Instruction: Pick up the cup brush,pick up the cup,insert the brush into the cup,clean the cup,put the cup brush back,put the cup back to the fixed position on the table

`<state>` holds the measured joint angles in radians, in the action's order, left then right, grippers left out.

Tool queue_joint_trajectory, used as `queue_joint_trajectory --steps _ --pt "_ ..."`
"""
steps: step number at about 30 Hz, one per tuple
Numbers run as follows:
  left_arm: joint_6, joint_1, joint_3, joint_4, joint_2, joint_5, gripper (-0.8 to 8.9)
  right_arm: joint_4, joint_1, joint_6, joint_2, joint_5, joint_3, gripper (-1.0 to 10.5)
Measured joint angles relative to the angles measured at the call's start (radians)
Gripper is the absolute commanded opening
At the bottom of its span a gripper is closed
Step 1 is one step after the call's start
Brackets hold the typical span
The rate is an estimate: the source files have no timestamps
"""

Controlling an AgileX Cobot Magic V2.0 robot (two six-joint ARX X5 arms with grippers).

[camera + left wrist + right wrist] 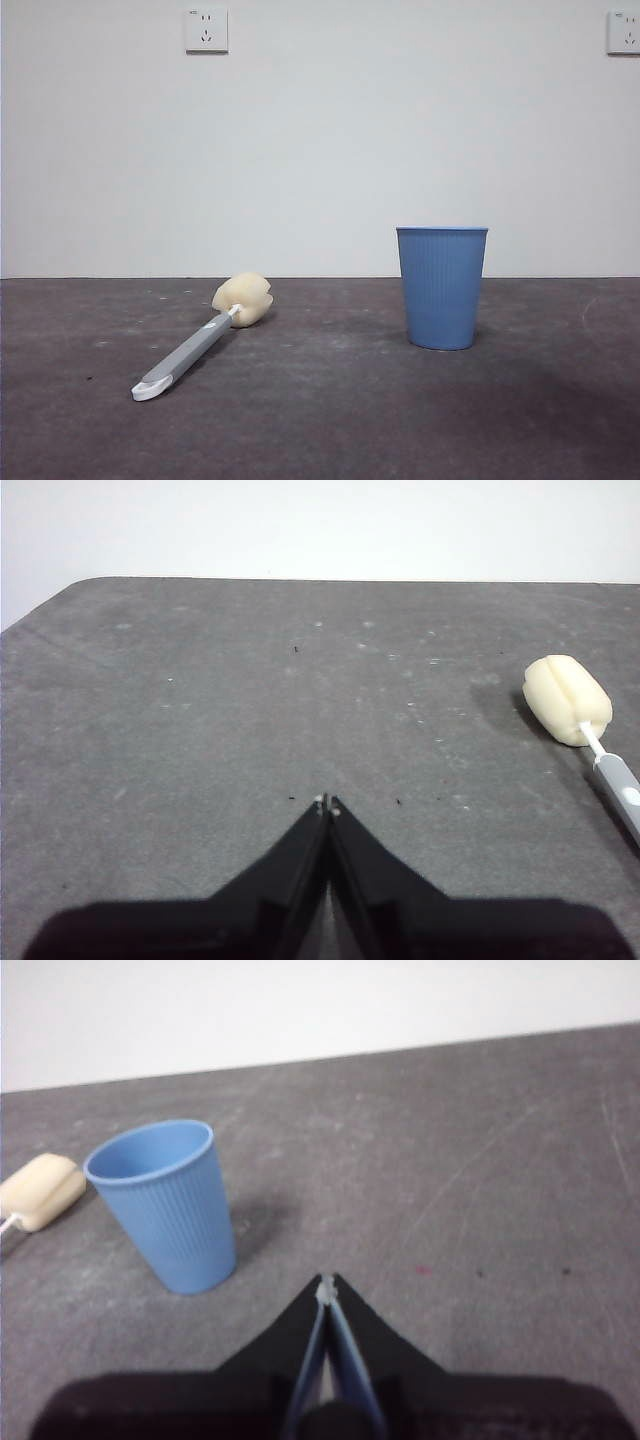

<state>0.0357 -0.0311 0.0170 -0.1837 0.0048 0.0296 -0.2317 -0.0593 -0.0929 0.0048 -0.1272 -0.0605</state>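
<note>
The cup brush lies flat on the table at the left, its cream-yellow sponge head toward the wall and its white looped tip toward the camera. Its sponge head also shows in the left wrist view. The blue ribbed cup stands upright on the right; it also shows in the right wrist view. My left gripper is shut and empty above the bare table, apart from the brush. My right gripper is shut and empty, apart from the cup. Neither arm shows in the front view.
A white wall stands behind the table with two wall sockets high up. The table's rounded far corner shows in the left wrist view.
</note>
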Motion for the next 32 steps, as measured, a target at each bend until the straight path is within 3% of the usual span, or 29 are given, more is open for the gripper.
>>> queue_joint_trajectory --steps 5,32 --pt "0.0 0.0 0.0 0.0 0.0 0.0 -0.03 -0.077 0.0 -0.003 0.0 0.001 0.0 0.0" --pt "0.002 0.0 0.0 0.0 0.0 0.0 -0.03 -0.079 0.0 -0.005 0.0 0.001 0.0 0.0"
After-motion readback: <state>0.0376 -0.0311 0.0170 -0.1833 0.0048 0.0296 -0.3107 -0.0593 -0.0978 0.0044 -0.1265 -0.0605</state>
